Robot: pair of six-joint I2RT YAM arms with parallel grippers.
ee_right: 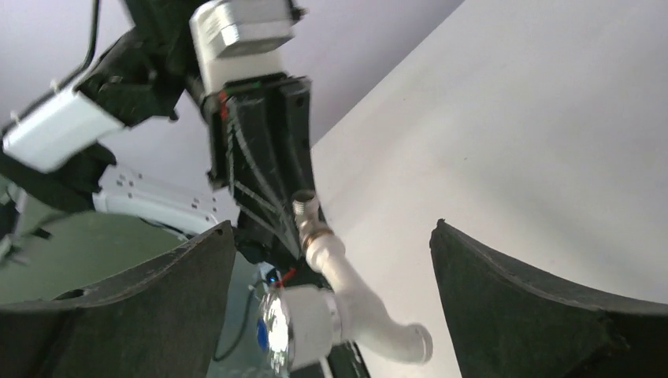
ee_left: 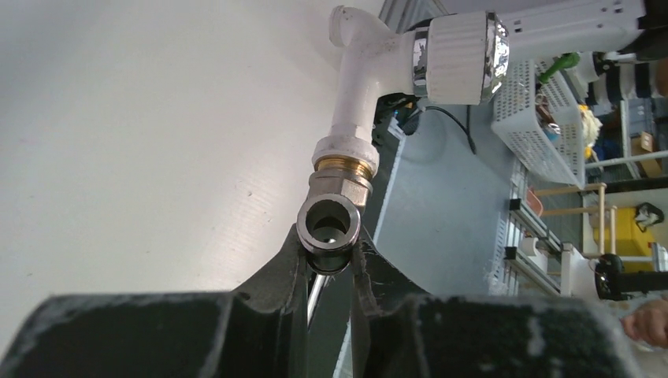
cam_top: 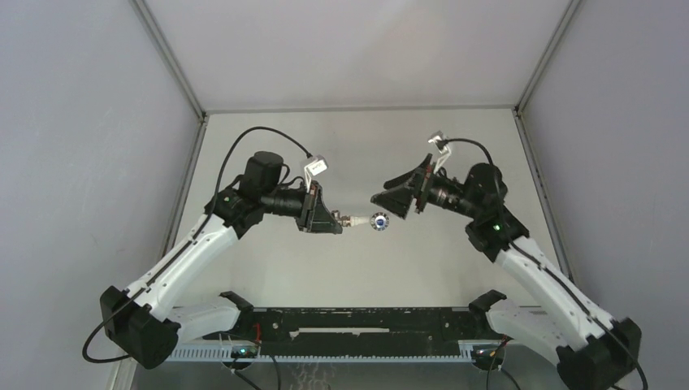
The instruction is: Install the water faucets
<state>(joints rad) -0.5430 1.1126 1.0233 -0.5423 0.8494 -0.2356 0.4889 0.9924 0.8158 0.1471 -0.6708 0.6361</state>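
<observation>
You have the grey metal fitting [ee_left: 329, 228] pinched at its open round end between the closed fingers of the left gripper [cam_top: 337, 221]. The white tap piece [ee_left: 354, 94] stands out from it, joined through a brass nut [ee_left: 344, 167]. The pair hangs in the air over the middle of the table [cam_top: 341, 146], between the two grippers.

Judge the fitting as hard, stiff and smooth. It is a round metal barrel, so it can roll or twist in flat pads if you load it sideways. The tap looks like light, rigid plastic, and its spout and neck are likelier to mark or crack than the metal. Its broad knob [ee_left: 457, 59], with a shiny ring, is the widest part and the natural place to grip for turning. The neck just above the nut is the alternative. Whether the thread is fully seated cannot be told from these views.

The right gripper [cam_top: 390, 191] stands wide open and holds nothing. Its fingers are still short of the tap, without touching it.

Counted: one white tap piece, one grey fitting, one brass nut, one knob and two grippers. No other loose part shows on the table.
</observation>
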